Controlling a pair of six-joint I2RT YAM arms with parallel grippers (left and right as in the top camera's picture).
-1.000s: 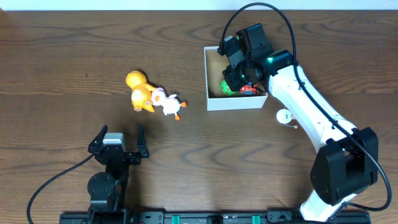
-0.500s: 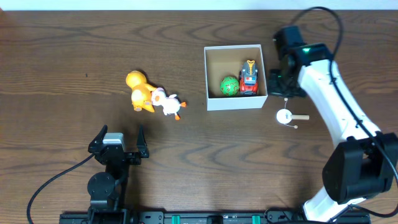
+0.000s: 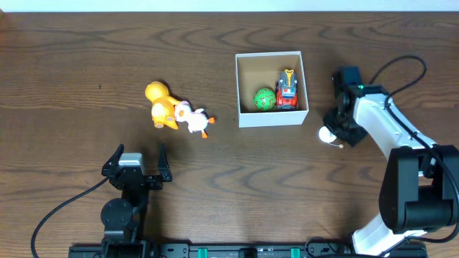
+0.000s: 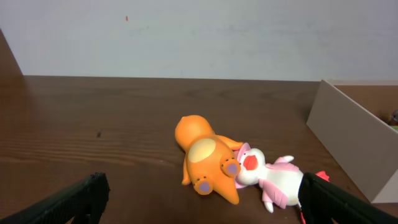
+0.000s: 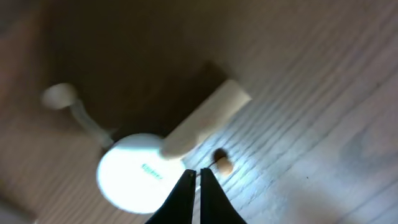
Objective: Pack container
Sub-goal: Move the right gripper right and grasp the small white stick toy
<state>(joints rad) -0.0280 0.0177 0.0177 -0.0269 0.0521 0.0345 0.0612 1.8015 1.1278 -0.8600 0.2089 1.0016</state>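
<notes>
1. The box (image 3: 272, 117) is sitting at about 1 o'clock from the table's middle, square, lidless, white outside and brown inside.
2. It is holding a green ball (image 3: 264, 98) and a red truck (image 3: 287, 93) along its 3 o'clock wall.
3. The right gripper (image 5: 198, 177) is hovering with its fingers pressed together and empty over a white disc toy (image 3: 327, 134) at the box's 4 o'clock.
4. The left gripper (image 3: 140, 154) is resting spread wide at 7 o'clock.
5. An orange toy (image 3: 161, 104) and a white toy (image 3: 193, 120) are lying touching at the box's 9 o'clock.

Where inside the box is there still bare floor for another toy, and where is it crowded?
The container's far left part is bare, bordered by its walls, the green ball and the red truck. The right side and near edge are crowded: truck and ball sit side by side there.
</notes>
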